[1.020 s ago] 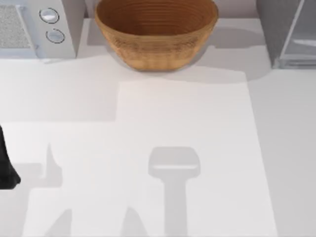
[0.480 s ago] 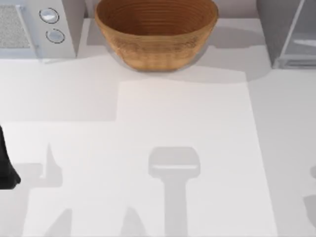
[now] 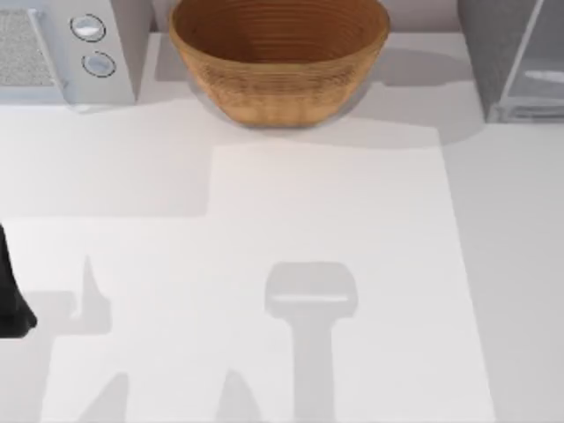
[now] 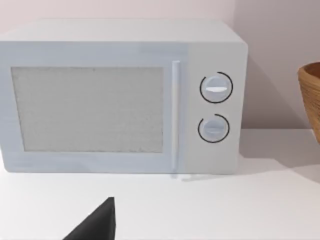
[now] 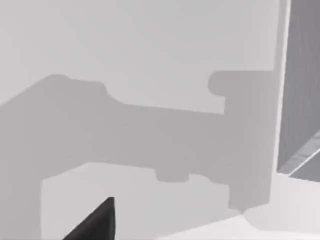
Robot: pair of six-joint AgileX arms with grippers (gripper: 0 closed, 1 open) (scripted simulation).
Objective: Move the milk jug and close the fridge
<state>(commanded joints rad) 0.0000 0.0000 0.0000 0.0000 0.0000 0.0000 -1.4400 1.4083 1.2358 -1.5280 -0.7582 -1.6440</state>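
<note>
The fridge [image 3: 515, 57] stands right of the wicker basket [image 3: 278, 57], its glassy door panel [image 3: 538, 70] swung ajar. My right gripper [image 5: 95, 222] looks at that cabinet's grey side from close by — so I judge my right arm nearer. Whether either gripper's jaws are parted, I cannot tell. My left gripper [image 4: 95, 225] faces the microwave [image 4: 120, 97], left of the basket, parked. The milk jug's place I cannot tell

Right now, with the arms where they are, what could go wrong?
The right claw faces the fridge up close; reaching in, it might strike the pale door panel rather than swing it.
The basket sits left of the fridge, so a wide arm sweep could knock it.
The left claw is parked at the table's left edge.
</note>
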